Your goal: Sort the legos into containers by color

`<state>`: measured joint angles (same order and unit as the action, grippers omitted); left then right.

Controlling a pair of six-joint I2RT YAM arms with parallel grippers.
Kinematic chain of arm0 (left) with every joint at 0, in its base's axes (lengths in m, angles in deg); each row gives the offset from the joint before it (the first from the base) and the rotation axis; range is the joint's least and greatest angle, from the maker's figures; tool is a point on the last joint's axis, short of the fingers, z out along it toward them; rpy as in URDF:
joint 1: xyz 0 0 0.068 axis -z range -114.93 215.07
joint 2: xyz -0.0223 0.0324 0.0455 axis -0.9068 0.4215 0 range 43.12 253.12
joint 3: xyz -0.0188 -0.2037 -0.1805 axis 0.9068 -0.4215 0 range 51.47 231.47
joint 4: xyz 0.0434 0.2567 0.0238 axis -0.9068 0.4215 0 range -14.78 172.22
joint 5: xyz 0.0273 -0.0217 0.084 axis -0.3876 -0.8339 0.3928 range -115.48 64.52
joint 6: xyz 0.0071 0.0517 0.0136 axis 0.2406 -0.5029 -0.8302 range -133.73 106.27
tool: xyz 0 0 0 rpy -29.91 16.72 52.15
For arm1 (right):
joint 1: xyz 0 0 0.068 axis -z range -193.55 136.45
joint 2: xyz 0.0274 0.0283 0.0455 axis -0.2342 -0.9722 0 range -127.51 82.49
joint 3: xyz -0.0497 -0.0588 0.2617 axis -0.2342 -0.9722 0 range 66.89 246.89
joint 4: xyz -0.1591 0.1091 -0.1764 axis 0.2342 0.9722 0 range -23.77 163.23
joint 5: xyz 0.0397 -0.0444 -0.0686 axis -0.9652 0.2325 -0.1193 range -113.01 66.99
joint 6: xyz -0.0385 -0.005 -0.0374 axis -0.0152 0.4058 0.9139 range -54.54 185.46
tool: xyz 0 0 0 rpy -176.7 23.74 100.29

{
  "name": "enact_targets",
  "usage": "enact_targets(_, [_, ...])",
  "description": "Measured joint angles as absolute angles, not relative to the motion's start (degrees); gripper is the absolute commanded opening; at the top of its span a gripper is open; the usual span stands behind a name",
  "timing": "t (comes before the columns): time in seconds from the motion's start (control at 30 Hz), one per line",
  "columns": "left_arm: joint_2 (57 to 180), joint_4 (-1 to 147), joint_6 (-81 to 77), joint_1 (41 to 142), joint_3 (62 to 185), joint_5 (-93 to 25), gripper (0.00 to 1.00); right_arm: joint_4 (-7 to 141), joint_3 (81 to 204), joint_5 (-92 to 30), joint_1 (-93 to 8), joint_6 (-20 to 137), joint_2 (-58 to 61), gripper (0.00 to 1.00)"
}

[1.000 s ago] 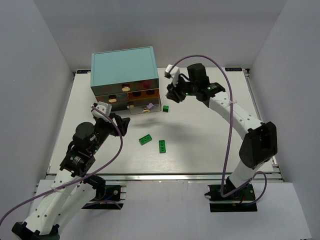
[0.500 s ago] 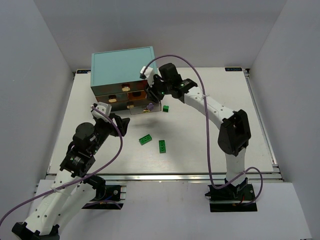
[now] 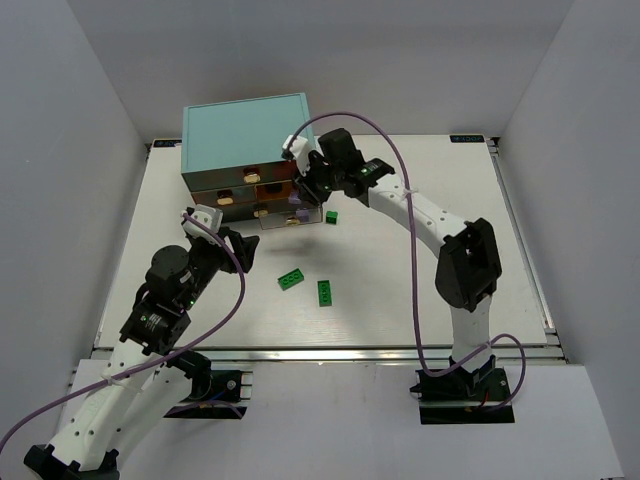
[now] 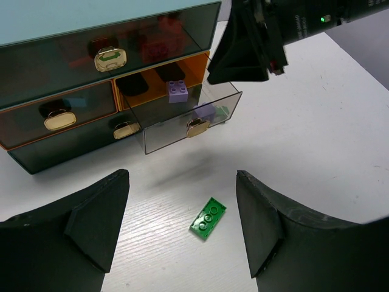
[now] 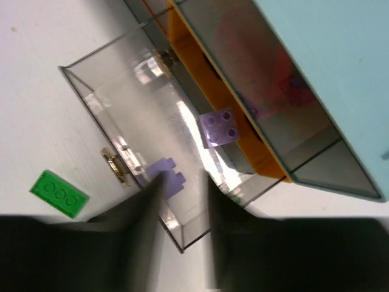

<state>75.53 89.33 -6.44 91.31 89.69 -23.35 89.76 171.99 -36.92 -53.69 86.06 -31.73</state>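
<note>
Right hand (image 5: 181,188) narrowly parted, empty, over open drawer (image 4: 182,131) of cabinet (image 3: 245,130) at desk's (image 3: 420,270) far-left corner; lavender brick (image 4: 177,91) at drawer's back, more inside; left hand (image 4: 181,194) wide, empty; three green bricks (image 3: 291,279) unsorted mid-desk.

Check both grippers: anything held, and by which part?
Nothing is held: left gripper is open above a green lego; right gripper is open over the pulled-out drawer, a square lavender lego clear of its fingers.

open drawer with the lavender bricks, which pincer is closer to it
Right. The right pincer hangs just above the open drawer; the left pincer is set well back from its front.
</note>
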Motion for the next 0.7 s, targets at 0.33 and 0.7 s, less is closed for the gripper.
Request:
enact_targets(0.33, [75.04,89.26,-6.44,91.31,89.67,-23.37,0.81,92.91,154.20,-51.11,-53.88,106.39,-16.78,0.00])
enact_targets(0.7, [75.04,88.94,-6.44,91.31,89.67,-23.35,0.81,83.79,143.47,-33.69,-60.72,118.19,-21.41,0.00])
